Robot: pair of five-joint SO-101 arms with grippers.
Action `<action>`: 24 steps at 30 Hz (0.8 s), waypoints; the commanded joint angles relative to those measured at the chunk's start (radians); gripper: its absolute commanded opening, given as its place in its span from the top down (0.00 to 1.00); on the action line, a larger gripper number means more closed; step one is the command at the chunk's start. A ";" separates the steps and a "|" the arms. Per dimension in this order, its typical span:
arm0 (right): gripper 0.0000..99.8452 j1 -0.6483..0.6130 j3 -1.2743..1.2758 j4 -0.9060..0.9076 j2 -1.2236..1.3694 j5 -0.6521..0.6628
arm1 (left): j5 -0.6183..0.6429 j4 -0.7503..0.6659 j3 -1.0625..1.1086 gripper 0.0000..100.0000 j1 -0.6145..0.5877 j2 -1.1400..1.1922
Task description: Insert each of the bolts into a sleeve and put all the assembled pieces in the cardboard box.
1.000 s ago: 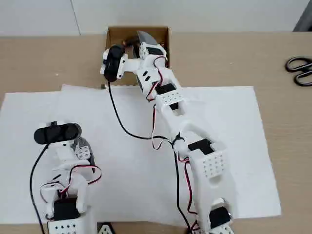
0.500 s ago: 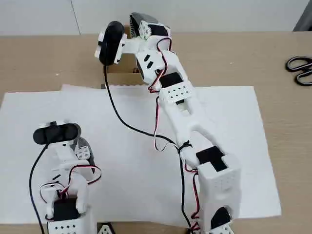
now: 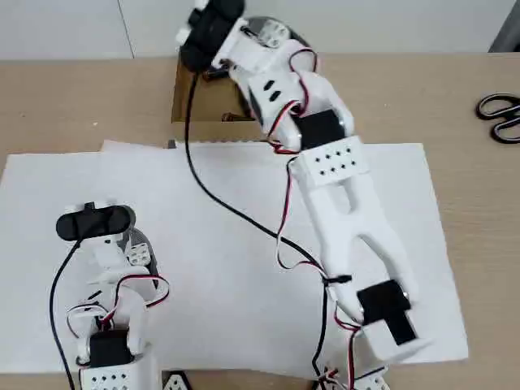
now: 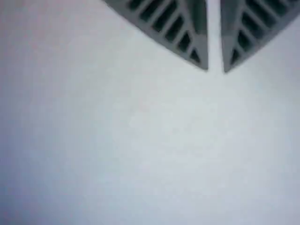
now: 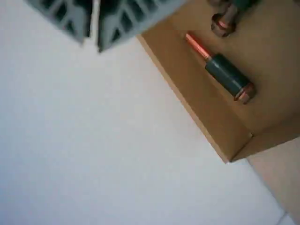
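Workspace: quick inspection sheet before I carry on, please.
Surface: wooden table, white paper sheet spread on it.
Job's things: cardboard box holding bolts in their sleeves.
Clutter: scissors at the table's edge.
Hands: left hand shut, empty, over the paper; right hand shut, empty, by the box.
Cables: black cable trailing from the right arm across the paper.
Surroundings: pale wall beyond the table.

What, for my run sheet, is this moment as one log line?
left claw: shut, over paper | right claw: shut, empty | box: bolts in sleeves inside
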 commanded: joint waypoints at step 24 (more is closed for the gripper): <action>1.00 0.277 -0.040 1.066 -0.458 -0.752 | 0.002 0.003 -0.004 0.99 -0.005 -0.011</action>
